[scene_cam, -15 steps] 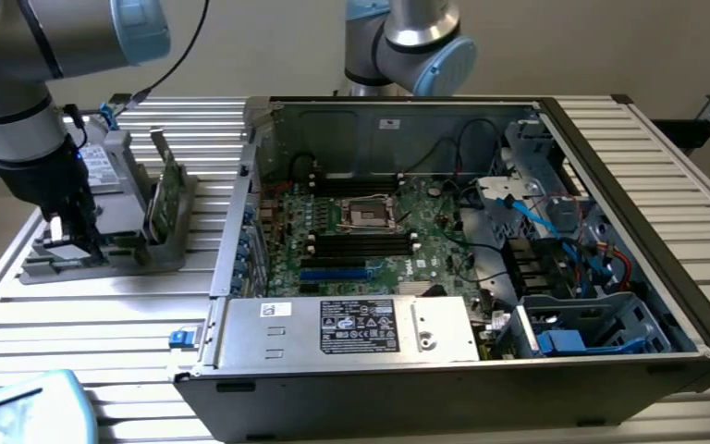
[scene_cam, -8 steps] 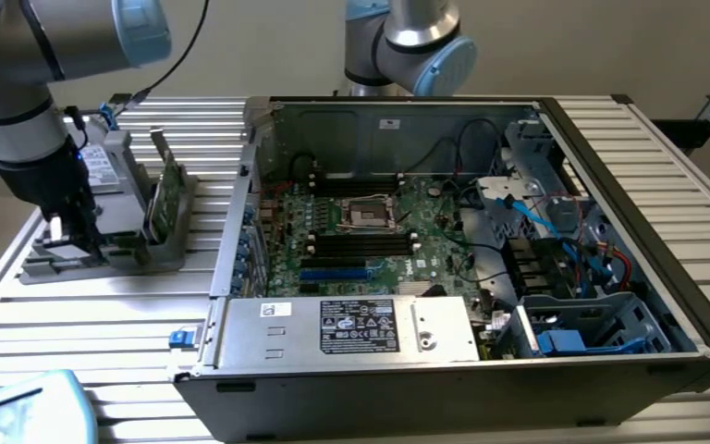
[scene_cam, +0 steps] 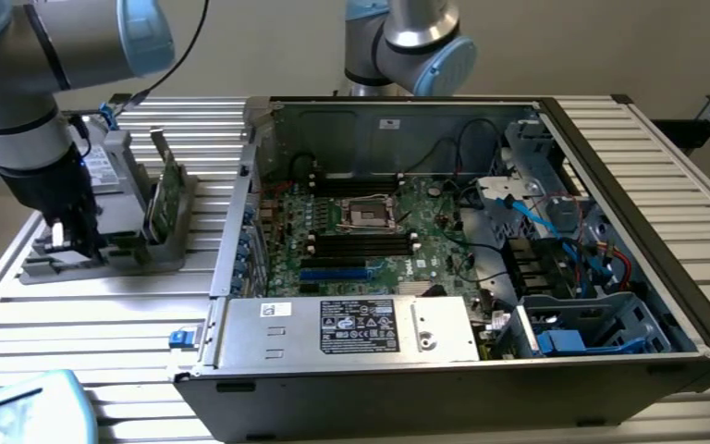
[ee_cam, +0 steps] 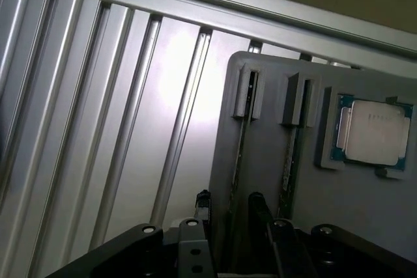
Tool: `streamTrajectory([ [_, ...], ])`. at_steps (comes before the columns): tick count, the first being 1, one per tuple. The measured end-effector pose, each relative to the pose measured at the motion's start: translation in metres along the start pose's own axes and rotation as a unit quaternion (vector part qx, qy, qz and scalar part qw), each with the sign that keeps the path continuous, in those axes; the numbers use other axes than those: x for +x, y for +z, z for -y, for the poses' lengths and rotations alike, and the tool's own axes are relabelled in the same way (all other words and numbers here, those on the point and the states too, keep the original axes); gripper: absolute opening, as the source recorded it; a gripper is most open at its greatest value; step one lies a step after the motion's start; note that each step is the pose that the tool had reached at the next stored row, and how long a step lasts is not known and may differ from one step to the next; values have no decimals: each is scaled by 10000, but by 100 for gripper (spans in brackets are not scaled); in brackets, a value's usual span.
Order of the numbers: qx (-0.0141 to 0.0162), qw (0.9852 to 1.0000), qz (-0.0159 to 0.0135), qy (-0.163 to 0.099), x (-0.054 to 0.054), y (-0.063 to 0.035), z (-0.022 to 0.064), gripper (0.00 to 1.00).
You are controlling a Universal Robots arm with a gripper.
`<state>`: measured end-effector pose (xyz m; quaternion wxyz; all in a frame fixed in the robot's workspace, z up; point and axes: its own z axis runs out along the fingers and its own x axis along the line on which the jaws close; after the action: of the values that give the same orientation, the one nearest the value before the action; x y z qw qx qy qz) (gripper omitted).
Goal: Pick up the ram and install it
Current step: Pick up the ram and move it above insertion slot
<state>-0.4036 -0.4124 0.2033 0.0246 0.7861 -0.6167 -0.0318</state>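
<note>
1. Shows the end effector on the arm at the exterior view's left, low over the end of a grey holder that lies toward that same side.
2. Rests that holder on the slatted desk.
3. Shows the fingers spread in the wrist view, with nothing pinched between them.
4. Places the ram in the same holder: a thin strip standing on edge in a narrow slot, by the end effector's fingers.
5. Shows, in the wrist view, two narrow slots in the holder, each with a thin dark strip seen edge-on.
6. Runs the nearer strip in line with the gap between the fingers; cannot tell whether a finger touches one.
7. Sets a square silver processor chip in a recess of the holder, just beside the second slot.
8. Has the open computer case to the exterior view's right of the holder, with the motherboard facing up.
9. Shows black memory slots on the motherboard near the processor socket.
10. Shows a labelled power supply along the near edge of the case and a second arm behind the case.
</note>
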Motion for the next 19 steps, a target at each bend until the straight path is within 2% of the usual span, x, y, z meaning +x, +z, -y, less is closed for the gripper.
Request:
streamTrajectory([
  [3,-2,10000,11,41,-1,45,4,37],
  [8,5,9999,96,130,-3,58,-2,37],
  [9,-2,9998,108,146,-4,59,-6,37],
  [11,-23,9998,115,161,-7,62,-18,37],
  [17,-28,9998,117,164,-21,68,-45,37],
  [19,-41,9998,120,165,-30,72,-60,37],
])
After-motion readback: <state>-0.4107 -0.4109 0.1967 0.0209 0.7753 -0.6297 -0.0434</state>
